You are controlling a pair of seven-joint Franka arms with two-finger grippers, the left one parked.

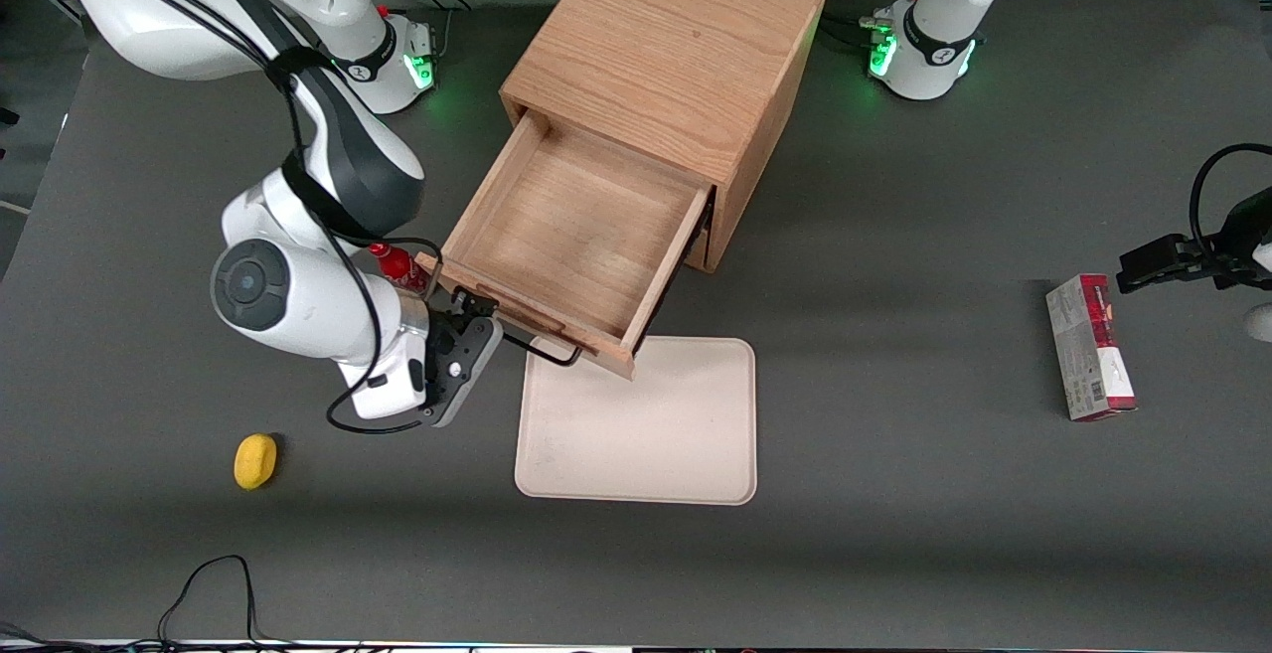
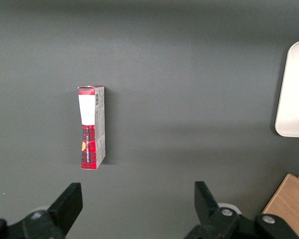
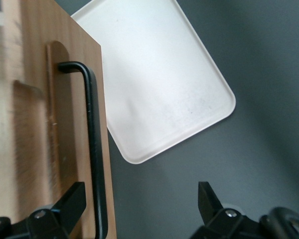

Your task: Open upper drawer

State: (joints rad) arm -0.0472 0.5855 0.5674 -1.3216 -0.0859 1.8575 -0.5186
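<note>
The wooden cabinet stands at the middle of the table. Its upper drawer is pulled far out, and its shallow plain-wood inside shows with nothing in it. The black wire handle sits on the drawer front, over the tray's edge. My right gripper is open at the end of the drawer front nearest the working arm. In the right wrist view the gripper has its fingers spread wide. The handle bar runs between them, close to one finger, and neither finger grips it. The lower drawer is hidden under the upper one.
A beige tray lies nearer the front camera than the drawer, partly under its front. A red bottle stands beside the drawer by my arm. A yellow object lies toward the working arm's end. A red and grey box lies toward the parked arm's end.
</note>
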